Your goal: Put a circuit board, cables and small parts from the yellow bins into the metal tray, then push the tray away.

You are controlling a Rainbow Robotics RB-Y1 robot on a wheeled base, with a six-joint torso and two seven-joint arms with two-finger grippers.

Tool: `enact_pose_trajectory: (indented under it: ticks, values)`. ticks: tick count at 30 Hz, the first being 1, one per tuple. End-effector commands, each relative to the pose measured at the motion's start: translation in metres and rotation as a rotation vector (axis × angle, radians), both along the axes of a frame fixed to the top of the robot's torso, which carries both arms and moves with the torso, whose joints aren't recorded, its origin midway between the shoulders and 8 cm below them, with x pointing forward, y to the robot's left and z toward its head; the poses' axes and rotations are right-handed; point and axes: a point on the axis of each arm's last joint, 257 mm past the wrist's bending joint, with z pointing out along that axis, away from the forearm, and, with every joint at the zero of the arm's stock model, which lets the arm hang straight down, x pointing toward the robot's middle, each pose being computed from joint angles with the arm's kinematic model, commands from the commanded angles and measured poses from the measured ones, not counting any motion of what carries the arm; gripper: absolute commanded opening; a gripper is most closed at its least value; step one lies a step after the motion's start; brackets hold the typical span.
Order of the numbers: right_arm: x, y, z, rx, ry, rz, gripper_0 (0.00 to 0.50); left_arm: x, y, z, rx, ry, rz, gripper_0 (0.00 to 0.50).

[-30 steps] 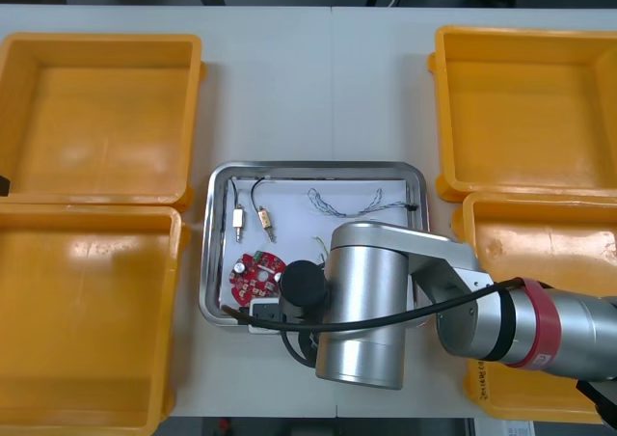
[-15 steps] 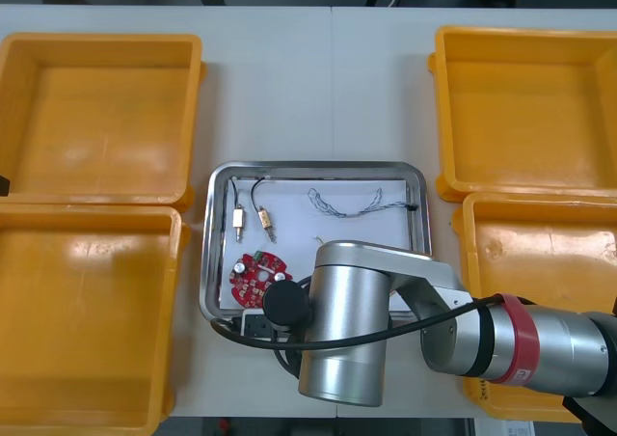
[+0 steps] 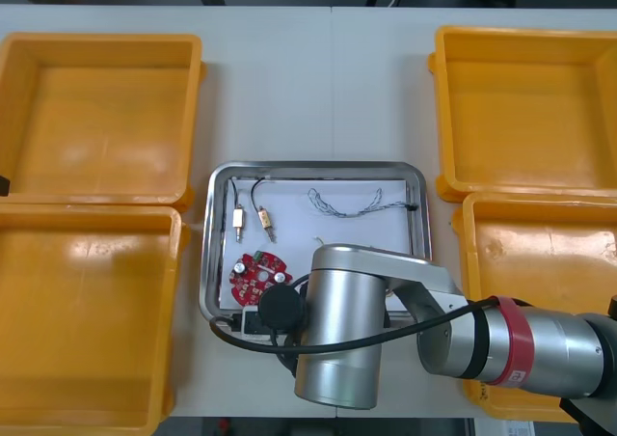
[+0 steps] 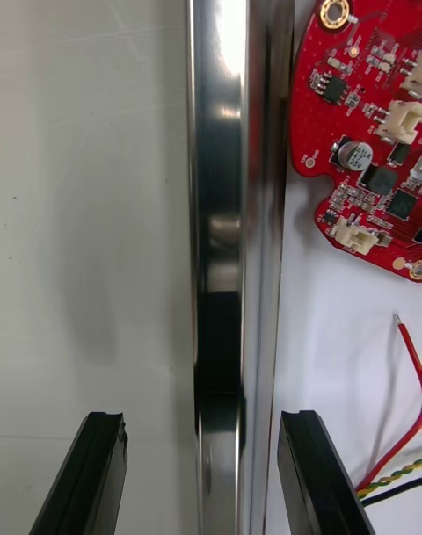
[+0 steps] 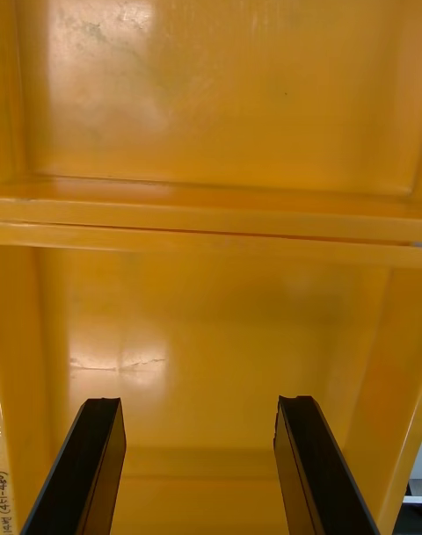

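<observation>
Well, shiny-rimmed tray [image 3: 316, 166], white inside

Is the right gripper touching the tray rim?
Cannot tell. Right wrist view: the right gripper straddles the tray rim, open; one finger clears it over the table, the other sits close beside its inner wall, contact unclear.

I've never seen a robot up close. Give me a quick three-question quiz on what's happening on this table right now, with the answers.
1. True or false: the left gripper hovers over the metal tray.
2. The right gripper has its fingers: A) open, one on each side of the tray's near rim; B) shut on a cable; C) inside a bin.
3. What colour is the round circuit board lying in the tray?
Key: 1 false: it hovers, open, over yellow bins. 2 A. 3 red.
</observation>
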Motion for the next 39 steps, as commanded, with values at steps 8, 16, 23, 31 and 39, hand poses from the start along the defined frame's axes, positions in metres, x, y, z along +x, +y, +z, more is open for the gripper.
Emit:
enact_pose_trajectory:
  ticks: [8,16,23,31,39]
  values:
    - [-0.0134,0.0152,-0.0031,0.022,-0.003,0.017,0.500,-0.0070,0.0159,0.0123,0.121,-0.009,-0.103,0.500]
    - [-0.0160,0.0192,-0.0055,0.033,-0.006,0.025,0.500,-0.0070,0.0159,0.0123,0.121,-0.009,-0.103,0.500]
    - [-0.0175,0.0222,-0.0057,0.041,-0.005,0.026,0.500,-0.0070,0.0159,0.0123,0.121,-0.009,-0.103,0.500]
    - [-0.0172,0.0210,-0.0059,0.040,-0.004,0.020,0.422,-0.0070,0.0159,0.0123,0.121,-0.009,-0.103,0.500]
    - [-0.0168,0.0217,-0.0054,0.046,-0.006,0.011,0.064,-0.0070,0.0159,0.0123,0.121,-0.009,-0.103,0.500]
